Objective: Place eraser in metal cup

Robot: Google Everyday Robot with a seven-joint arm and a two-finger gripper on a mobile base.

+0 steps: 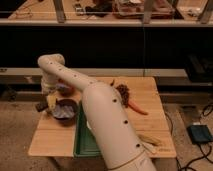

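The metal cup [65,109], a low, round, dark grey bowl-like vessel, sits on the left part of the wooden table [55,137]. My white arm runs from the bottom of the view up and over to the table's left side. The gripper [45,104] hangs just left of the cup, above rim height, by the table's left edge. A small pale yellow piece [51,101] shows at the gripper, next to the cup's rim. I cannot tell if it is the eraser or if it is held.
A flat green tray [84,141] lies right of the cup, partly under my arm. A dark brown cone-like thing [123,93], an orange carrot [136,107] and a pale yellow item [150,140] lie on the right half. A black cabinet front stands behind the table.
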